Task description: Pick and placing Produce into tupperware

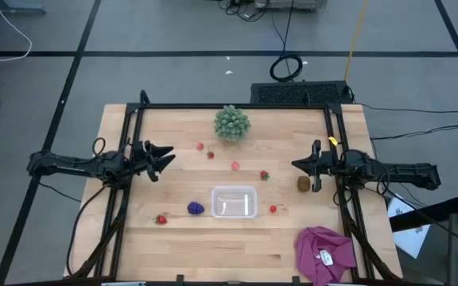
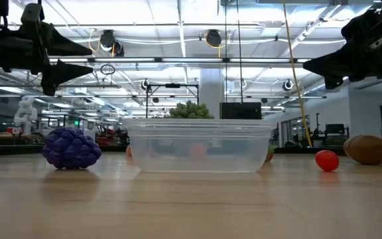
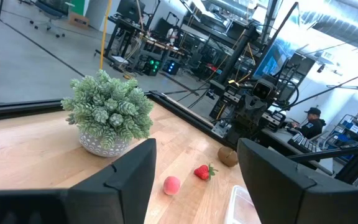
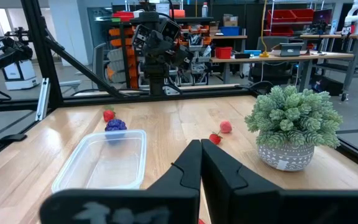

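The clear tupperware (image 1: 234,201) stands on the table's near middle, and in the low view the tupperware (image 2: 197,146) looks empty. The purple grape cluster (image 1: 196,208) lies just left of it. The brown kiwi (image 1: 304,183) lies to its right. Several red strawberries lie scattered: one (image 1: 161,219) near left, one (image 1: 273,209) right of the tupperware, others (image 1: 235,165) farther back. My left gripper (image 1: 165,156) hovers open above the table's left side. My right gripper (image 1: 296,164) hovers shut just beyond the kiwi. Both are raised in the low view.
A green spiky ball in a pot (image 1: 232,123) stands at the far middle. A magenta cloth (image 1: 324,253) lies at the near right corner. A black frame (image 1: 237,106) runs along the table's far, left and right sides. A person (image 3: 309,121) sits in the room beyond.
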Controlling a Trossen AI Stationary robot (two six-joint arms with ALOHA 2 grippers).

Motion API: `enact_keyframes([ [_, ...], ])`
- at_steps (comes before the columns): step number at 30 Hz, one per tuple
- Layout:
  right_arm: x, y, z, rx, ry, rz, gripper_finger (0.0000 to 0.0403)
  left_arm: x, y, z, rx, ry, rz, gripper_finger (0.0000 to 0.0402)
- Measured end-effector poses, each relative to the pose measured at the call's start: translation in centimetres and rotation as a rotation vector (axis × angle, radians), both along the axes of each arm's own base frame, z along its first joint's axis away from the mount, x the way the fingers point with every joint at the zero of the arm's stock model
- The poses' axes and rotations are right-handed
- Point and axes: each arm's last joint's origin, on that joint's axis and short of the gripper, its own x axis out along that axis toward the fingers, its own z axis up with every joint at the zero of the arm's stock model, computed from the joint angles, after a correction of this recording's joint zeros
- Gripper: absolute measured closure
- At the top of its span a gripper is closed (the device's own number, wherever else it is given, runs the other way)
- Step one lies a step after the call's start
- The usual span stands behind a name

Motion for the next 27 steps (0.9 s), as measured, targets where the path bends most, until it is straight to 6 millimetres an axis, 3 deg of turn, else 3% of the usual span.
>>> enact_keyframes([
  [27, -0.1, 0.0, 1.0, 0.062, -0.115, 0.001, 0.0403, 0.0, 0.1, 0.0, 0.055, 0.019, 0.048, 0.0172],
])
